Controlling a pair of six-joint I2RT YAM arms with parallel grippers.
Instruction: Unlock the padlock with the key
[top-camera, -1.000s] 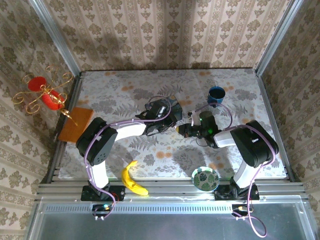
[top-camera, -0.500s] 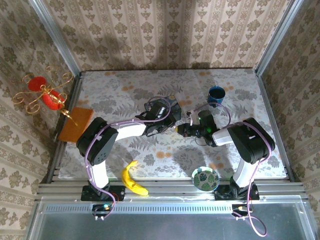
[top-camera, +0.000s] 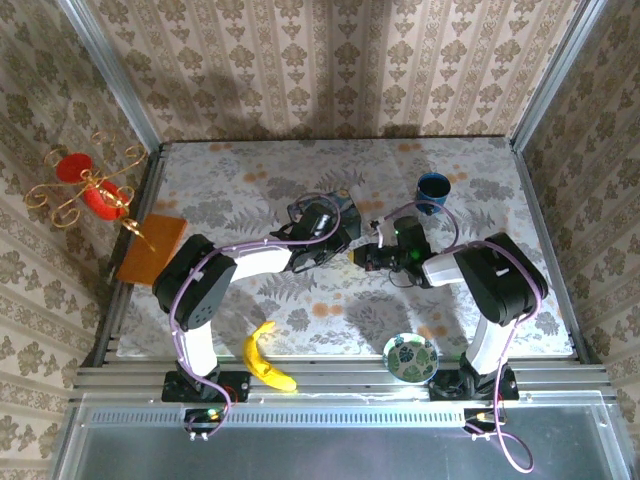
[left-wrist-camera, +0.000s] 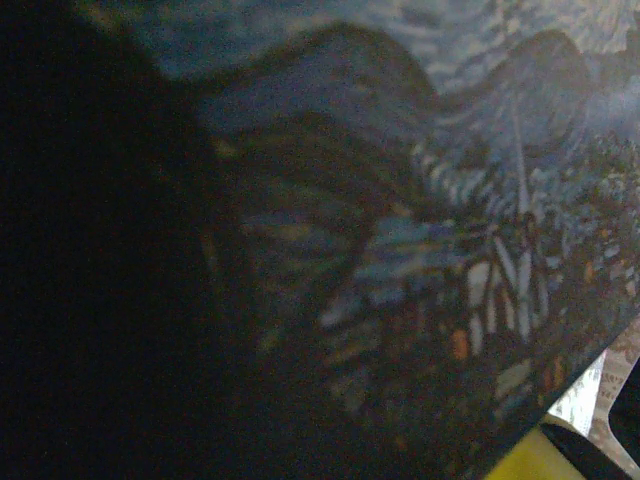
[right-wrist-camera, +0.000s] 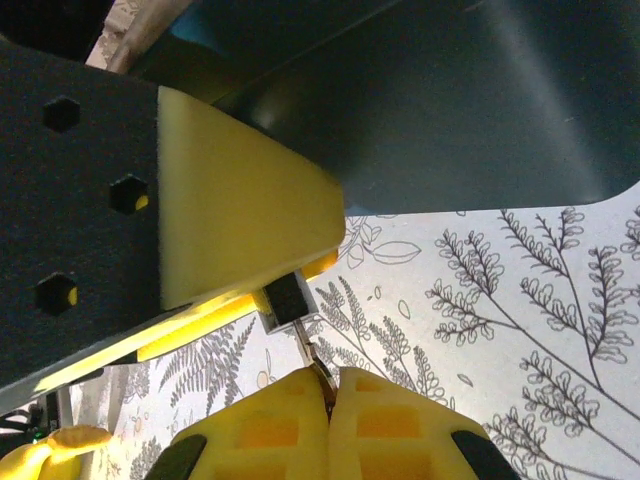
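Key insertion, padlock: right gripper pinched on key.
Left gripper touching padlock, grip undeterminable. Advise: align blade with keyway, advance straight, slowly.

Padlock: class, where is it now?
Right wrist view, centre: the padlock sits under the yellow pad of the left pincer, just above the key in the right pincer.

Your two arms are black-and-white shells trailing looped lilac cables — the right gripper has yellow, waffle-moulded pads; hex screws dot the left finger's black plate.
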